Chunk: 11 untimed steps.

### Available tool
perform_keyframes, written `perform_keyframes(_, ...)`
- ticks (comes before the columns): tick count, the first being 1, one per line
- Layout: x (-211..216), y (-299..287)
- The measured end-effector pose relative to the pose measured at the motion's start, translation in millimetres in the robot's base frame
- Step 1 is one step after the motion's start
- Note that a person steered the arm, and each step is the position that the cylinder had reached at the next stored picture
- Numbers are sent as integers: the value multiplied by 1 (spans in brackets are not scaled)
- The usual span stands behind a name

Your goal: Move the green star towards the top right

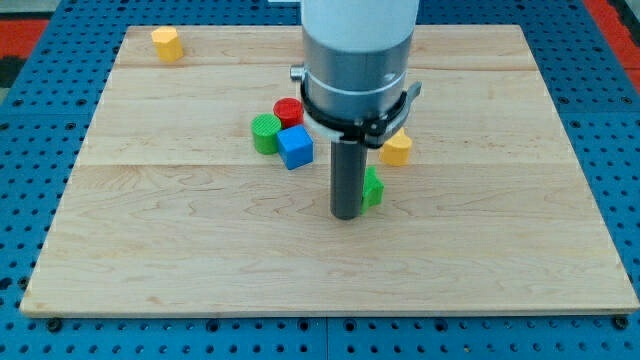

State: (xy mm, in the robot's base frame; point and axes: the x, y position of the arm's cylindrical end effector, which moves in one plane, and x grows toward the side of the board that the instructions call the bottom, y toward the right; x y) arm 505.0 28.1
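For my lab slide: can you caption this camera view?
My tip sits at the left edge of the green star, with a yellow block just above it.

Bright even overhead light, soft faint shadows, mild glare on arm housing (pixel 358 45), sharp focus.

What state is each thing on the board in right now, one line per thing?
My tip: down on the board, touching the green star's left side.
Green star: partly hidden behind the rod, near the board's middle.
Yellow block: loose, just above the star.
Blue cube: packed against red and green cylinders.
Red cylinder: upright.
Green cylinder: upright.
Yellow block at top left: alone.
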Motion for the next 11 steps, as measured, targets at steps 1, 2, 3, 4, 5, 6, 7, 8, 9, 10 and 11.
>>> perform_keyframes(1, -31, 23)
perform_keyframes(2, -40, -35)
perform_keyframes(3, -45, -17)
perform_keyframes(4, -59, 17)
perform_keyframes(5, -50, 92)
perform_keyframes(6, -73, 123)
perform_keyframes(7, -126, 123)
perform_keyframes(8, -116, 143)
perform_keyframes(9, -126, 150)
perform_keyframes(10, -195, 141)
perform_keyframes(11, -217, 141)
